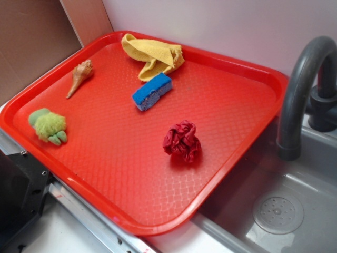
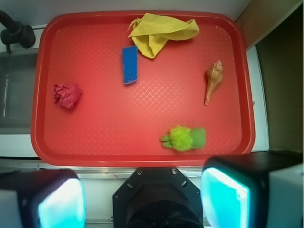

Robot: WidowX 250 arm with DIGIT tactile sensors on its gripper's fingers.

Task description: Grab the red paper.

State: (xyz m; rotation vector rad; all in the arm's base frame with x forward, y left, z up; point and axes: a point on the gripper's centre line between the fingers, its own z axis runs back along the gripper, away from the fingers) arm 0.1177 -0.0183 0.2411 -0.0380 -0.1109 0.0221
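Your red paper [image 1: 182,140] lies crumpled on the red tray [image 1: 131,184], near the edge beside the sink [image 1: 295,211], untouched. The blue sponge [image 1: 152,91] sits apart toward mid-tray, the yellow cloth [image 1: 154,55] just beyond it. A seashell [image 1: 80,77] and a green plush toy [image 1: 49,125] occupy the opposite side. Your gripper [image 2: 142,194] hangs outside the tray's near rim, jaws spread wide and empty.
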